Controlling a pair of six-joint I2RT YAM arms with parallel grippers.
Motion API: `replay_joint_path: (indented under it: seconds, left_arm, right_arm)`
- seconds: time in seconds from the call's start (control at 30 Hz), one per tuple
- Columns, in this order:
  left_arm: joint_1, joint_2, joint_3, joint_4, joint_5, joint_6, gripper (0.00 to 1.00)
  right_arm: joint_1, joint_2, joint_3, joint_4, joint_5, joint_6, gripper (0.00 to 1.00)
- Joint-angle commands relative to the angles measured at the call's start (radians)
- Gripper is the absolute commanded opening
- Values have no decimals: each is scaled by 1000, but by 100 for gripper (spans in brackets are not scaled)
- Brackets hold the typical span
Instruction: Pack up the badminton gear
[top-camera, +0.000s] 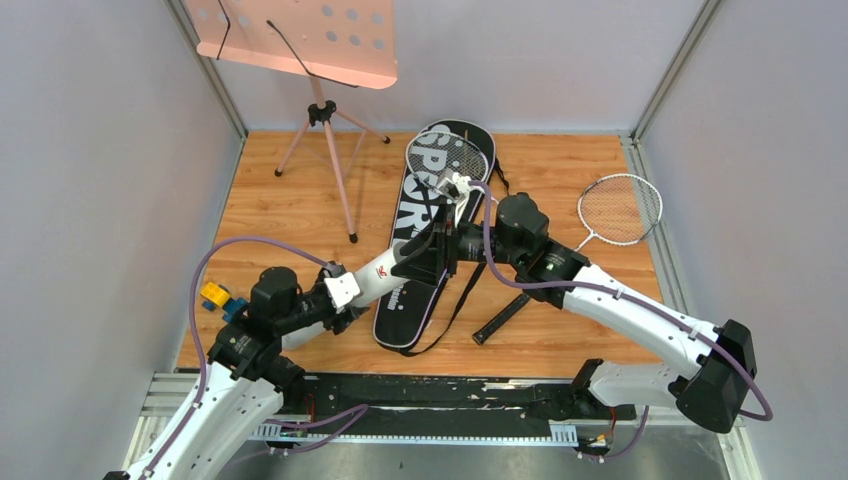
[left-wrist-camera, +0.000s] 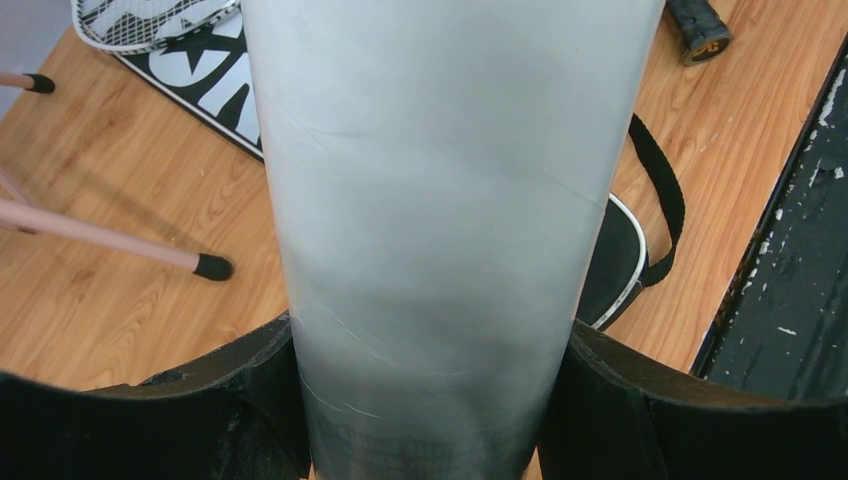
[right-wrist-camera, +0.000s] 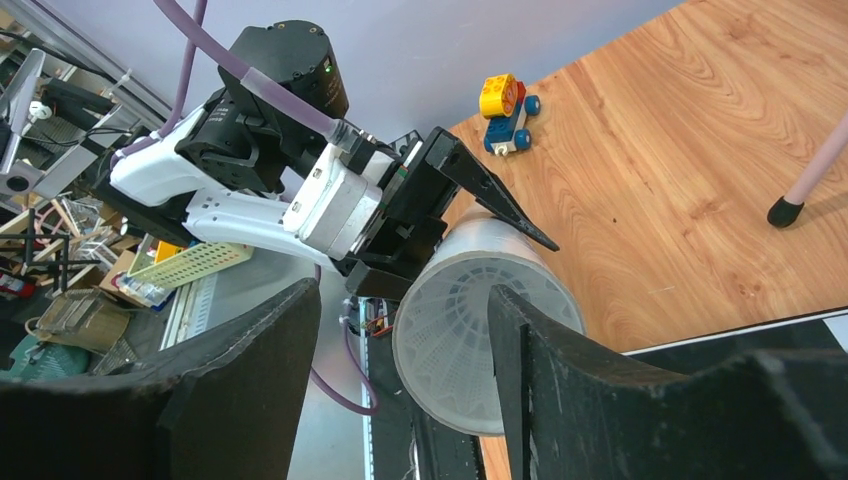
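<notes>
White tube (left-wrist-camera: 430, 200) is sitting clamped in my left gripper (left-wrist-camera: 425, 360) while my open right gripper (right-wrist-camera: 400, 300) is hovering at its mouth, so tilting risks spilling the shuttlecock (right-wrist-camera: 452, 312).

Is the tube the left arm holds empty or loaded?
Loaded: the right wrist view looks into the open end of the tube and shows a white shuttlecock inside. How many, cannot tell.

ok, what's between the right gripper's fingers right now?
The open mouth of the white tube, with a shuttlecock seated inside; the left gripper clamps that tube. The right gripper stands open. This shows in the right wrist view.
</notes>
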Motion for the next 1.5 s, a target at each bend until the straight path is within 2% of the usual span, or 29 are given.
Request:
replay_joint_path:
  seconds: [0.0,0.23,0.43,0.8,0.97,1.1,1.23,1.47]
  left_arm:
    - [-3,-6,20,110,47,16,61]
    - [-3,-7,20,110,46,14,62]
    - [-3,-8,21,112,40,11,61]
    - [-3,-12,20,116,26,10,61]
    - [-4,-14,18,119,16,5,61]
    - [-4,-17,19,132,-2,-22,61]
    - [-4,-18,21,141,-34,-41,61]
    - [-3,-2,37,181,-139,-153,61]
  right_arm:
    - [7,33,-16,12,-47,43,64]
    - [-1,5,-25,-30,14,28,66]
    - [-19,-67,-97,-44,58,27,65]
    - [-19,-48,-79,-34,28,55,66]
    - [-19,-105,-51,-36,91,49,77]
    - [-19,-199,-77,-44,195,52,83]
    - [-19,-318,-152,-55,292,60,97]
    - [-19,-475,-278,-86,426,80,100]
